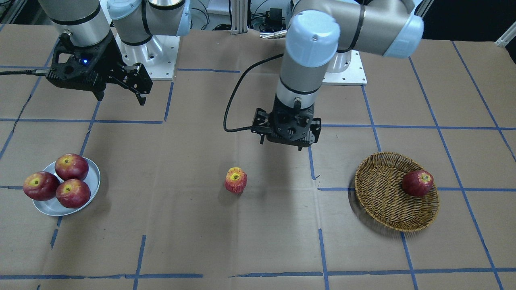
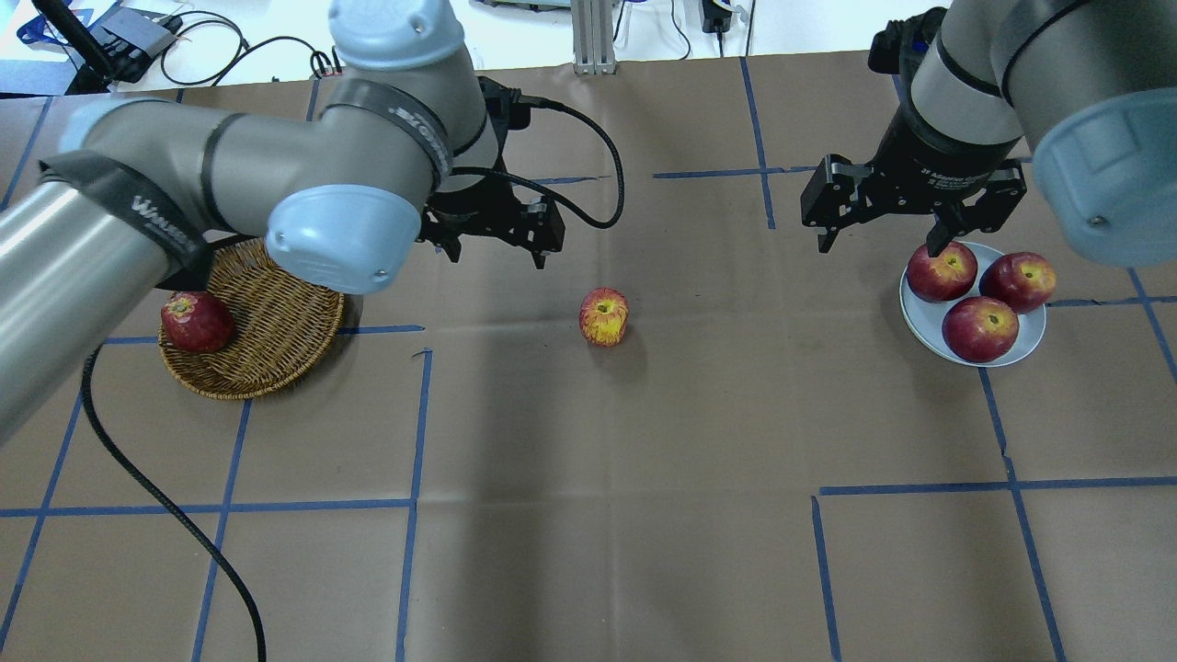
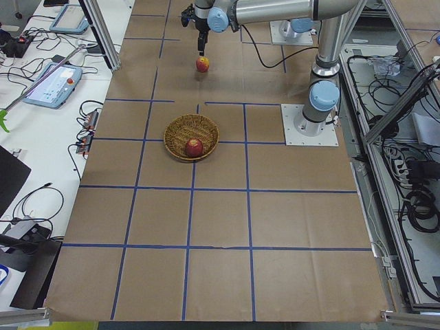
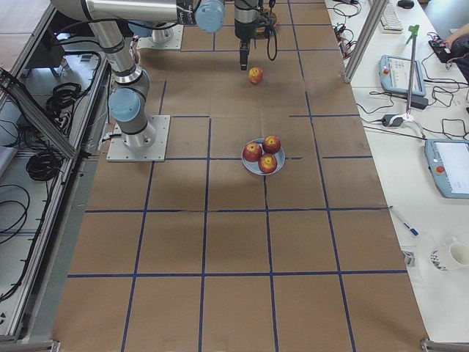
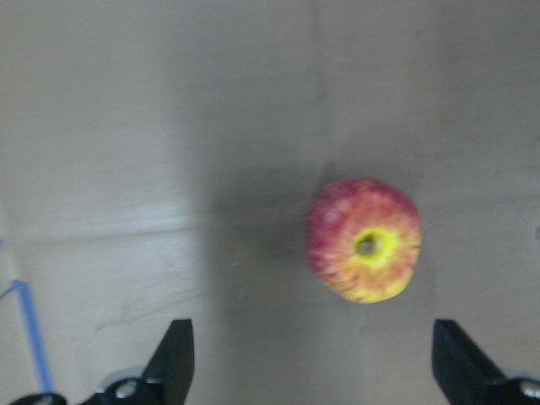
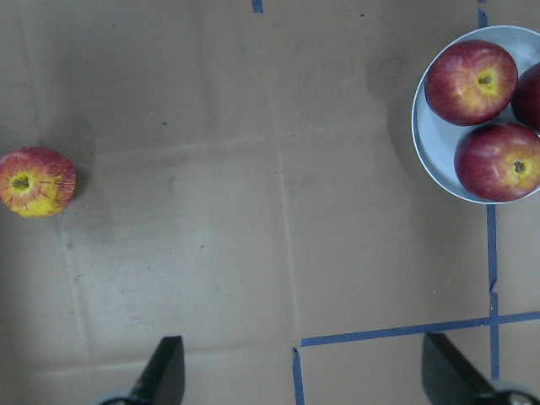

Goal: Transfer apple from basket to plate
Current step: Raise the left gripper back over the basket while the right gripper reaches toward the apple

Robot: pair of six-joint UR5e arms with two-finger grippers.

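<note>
On the table, apple, ahead of left pincer, jaws spread

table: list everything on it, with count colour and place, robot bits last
streaked apple: 1, pinkish-red with a yellow stem hollow, upright on the bare paper mid-table, outside both containers
basket: 1, tan wicker, on the robot's left side
dark apple: 1, dark red, inside the basket against its rim
plate: 1, silvery-grey, on the robot's right side
plate apples: 3, glossy dark red with yellow-green patches, clustered on the plate
table cover: 1, brown paper with a blue tape grid
left hand: 1, black, open and empty, above the table next to the streaked apple
right hand: 1, black, open and empty, raised near the plate
</note>
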